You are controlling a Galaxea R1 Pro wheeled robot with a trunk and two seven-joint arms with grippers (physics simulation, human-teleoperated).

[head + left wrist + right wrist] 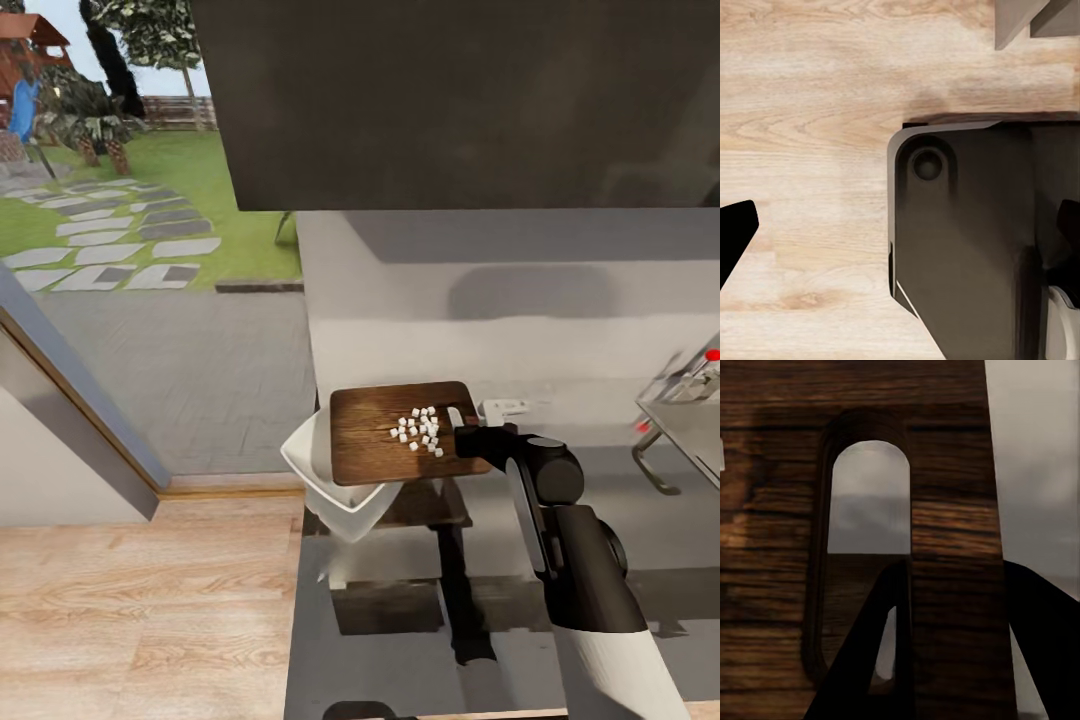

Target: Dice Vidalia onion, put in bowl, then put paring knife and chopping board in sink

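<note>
Closest in, right end effector (468, 440) clamped on the chopping board (385, 430) at its hole end, held above the table (600, 450). Tip gently toward the bowl (325, 480) beneath; slide diced onion (420, 428) off slowly. Left end effector's opening: cannot tell.

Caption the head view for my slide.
Right gripper holds dark brown wooden chopping board with white onion dice over white bowl.
</note>
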